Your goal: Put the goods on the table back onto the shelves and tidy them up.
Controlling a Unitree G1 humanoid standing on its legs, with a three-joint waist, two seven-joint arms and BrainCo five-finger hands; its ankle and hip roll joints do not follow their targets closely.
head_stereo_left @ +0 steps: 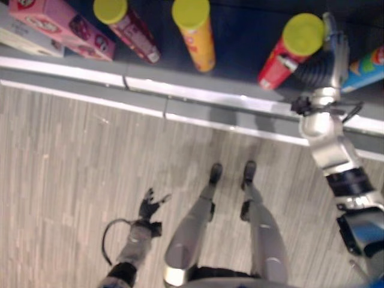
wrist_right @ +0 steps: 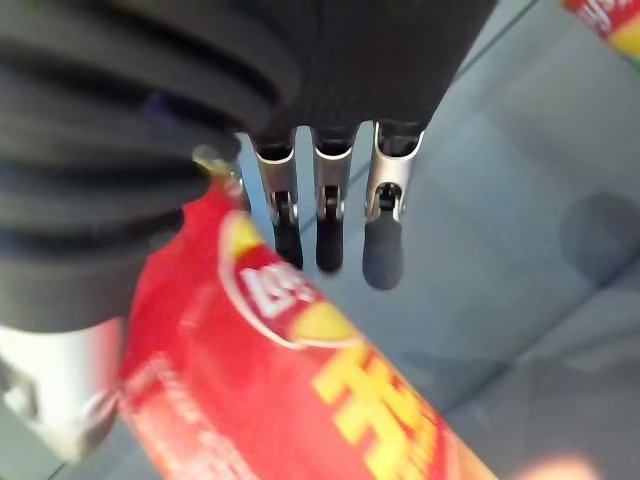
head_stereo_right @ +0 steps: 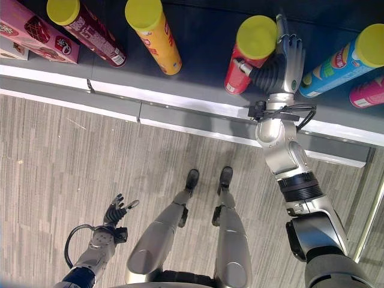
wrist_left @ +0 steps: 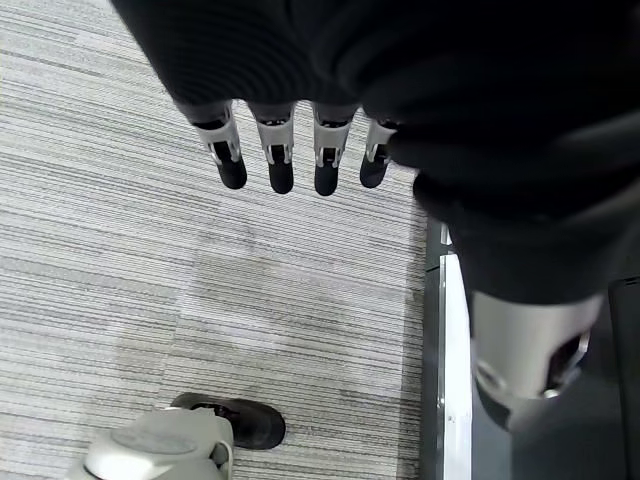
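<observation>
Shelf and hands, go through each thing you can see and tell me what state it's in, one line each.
Red can: upright on the shelf, yellow lid on, right hand beside it.
Orange can: upright, lid on.
Dark red can: upright, lid on.
Blue can: upright, lid on.
Pink box: closed, on the shelf.
Right hand: open, fingers straight beside the red can.
Left hand: open, hanging low over the floor, holding nothing.

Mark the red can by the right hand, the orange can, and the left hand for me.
red can (head_stereo_right: 257, 37): right eye view, on its yellow lid.
orange can (head_stereo_right: 163, 51): right eye view, on its side wall.
left hand (head_stereo_right: 114, 213): right eye view, on its palm.
</observation>
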